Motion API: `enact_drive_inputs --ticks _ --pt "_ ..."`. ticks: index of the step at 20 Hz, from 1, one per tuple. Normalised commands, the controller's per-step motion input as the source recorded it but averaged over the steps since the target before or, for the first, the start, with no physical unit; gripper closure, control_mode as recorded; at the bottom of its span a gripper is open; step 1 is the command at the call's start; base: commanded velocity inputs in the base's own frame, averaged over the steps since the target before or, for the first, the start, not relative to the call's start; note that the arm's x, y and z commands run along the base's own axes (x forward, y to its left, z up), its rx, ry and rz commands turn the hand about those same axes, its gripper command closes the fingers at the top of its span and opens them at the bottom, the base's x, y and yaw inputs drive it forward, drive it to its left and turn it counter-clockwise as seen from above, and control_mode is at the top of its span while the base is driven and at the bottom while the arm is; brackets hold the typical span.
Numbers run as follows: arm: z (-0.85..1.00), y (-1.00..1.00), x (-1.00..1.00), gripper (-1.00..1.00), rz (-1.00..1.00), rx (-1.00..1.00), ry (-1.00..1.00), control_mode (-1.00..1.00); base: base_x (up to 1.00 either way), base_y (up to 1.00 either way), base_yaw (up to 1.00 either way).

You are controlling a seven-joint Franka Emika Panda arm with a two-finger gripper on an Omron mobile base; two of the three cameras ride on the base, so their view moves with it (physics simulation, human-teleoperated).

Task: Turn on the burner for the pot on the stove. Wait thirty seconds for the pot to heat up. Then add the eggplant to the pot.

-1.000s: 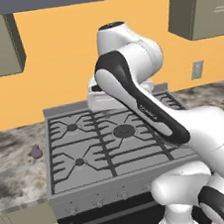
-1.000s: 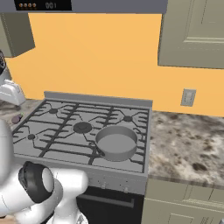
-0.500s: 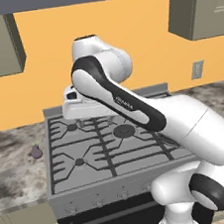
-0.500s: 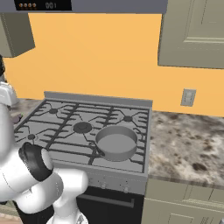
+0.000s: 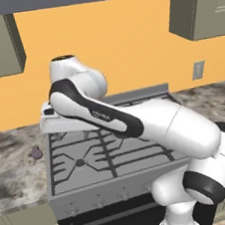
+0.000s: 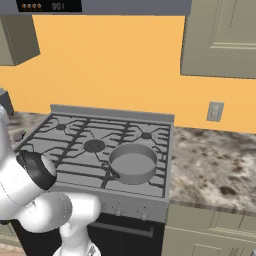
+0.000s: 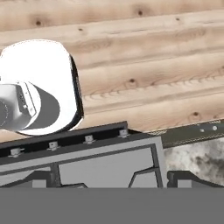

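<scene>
We see the stove (image 6: 95,150) set between two stretches of speckled desk (image 6: 215,167), under an orange wall. The pot (image 6: 133,163) sits on the front burner nearest the right desk as the right base view shows it, its short dark handle pointing toward the front left; that burner itself is hidden under the pot. The eggplant (image 5: 36,152) lies on the desk just beside the stove's left edge, well apart from the pot. In the left base view the arm reaches over the stove's back left corner, and the flat white hand (image 5: 60,122) hangs above the grates there. We cannot tell how far the hand is open or whether it holds anything. The hand view looks down past the stove's front edge and knobs (image 7: 89,139) to a wooden floor (image 7: 144,57).
</scene>
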Motion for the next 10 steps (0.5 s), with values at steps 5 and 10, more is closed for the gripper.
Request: enact_drive_inputs --ticks 5,10 --pt "-0.21 0.54 0.33 -1.0 0.04 0.19 0.0 -1.0 0.0 0.0 0.0" --pt "-0.28 0.56 0.41 -1.0 0.0 0.04 0.0 -1.0 0.0 0.0 0.0"
